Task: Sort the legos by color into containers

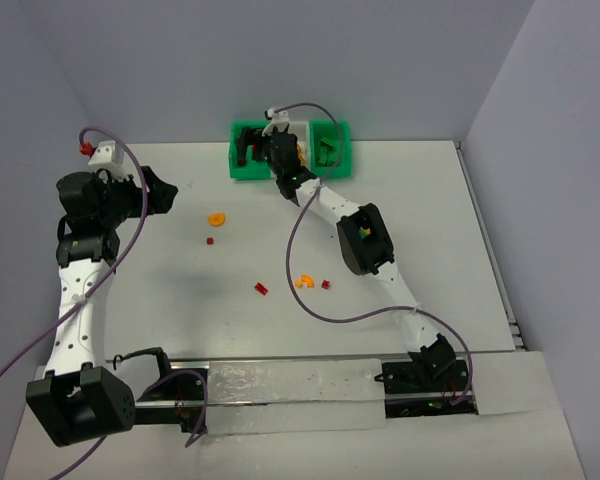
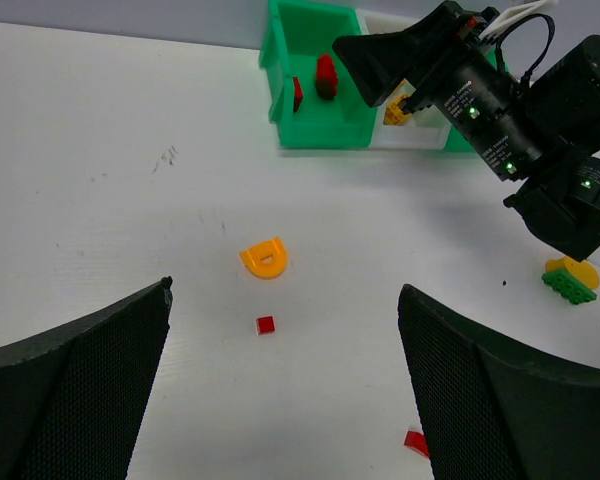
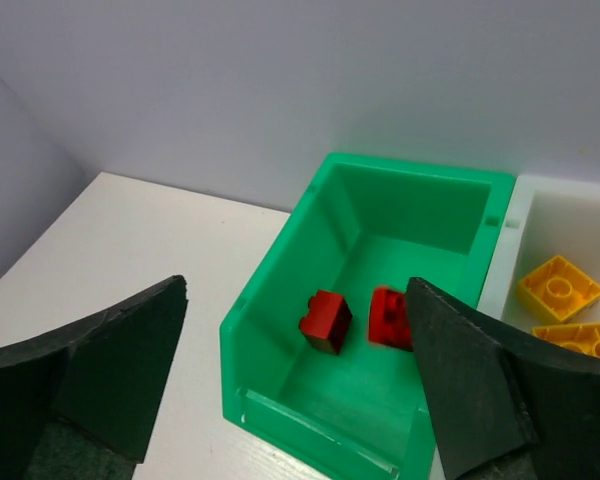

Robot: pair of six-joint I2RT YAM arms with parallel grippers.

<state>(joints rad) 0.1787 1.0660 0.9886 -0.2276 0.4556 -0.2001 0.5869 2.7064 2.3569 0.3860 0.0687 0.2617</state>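
Nearest the arm bases, 3 loose legos lie mid-counter: a red brick, an orange curved piece and a small red bit, close by the right arm's forearm. Farther out, a tiny red brick and, just beyond it, an orange arch sit straight ahead of the left tool. Its jaws are spread wide with nothing in them, and both pieces fall inside their span.

At the far edge, the right tool hangs wide and empty over the left green bin, which holds 2 red bricks. Yellow bricks lie in the white bin beside it.

The left arm looks much the nearer to the arch and tiny brick. The right tool would have to travel back toward its base for the other 3.
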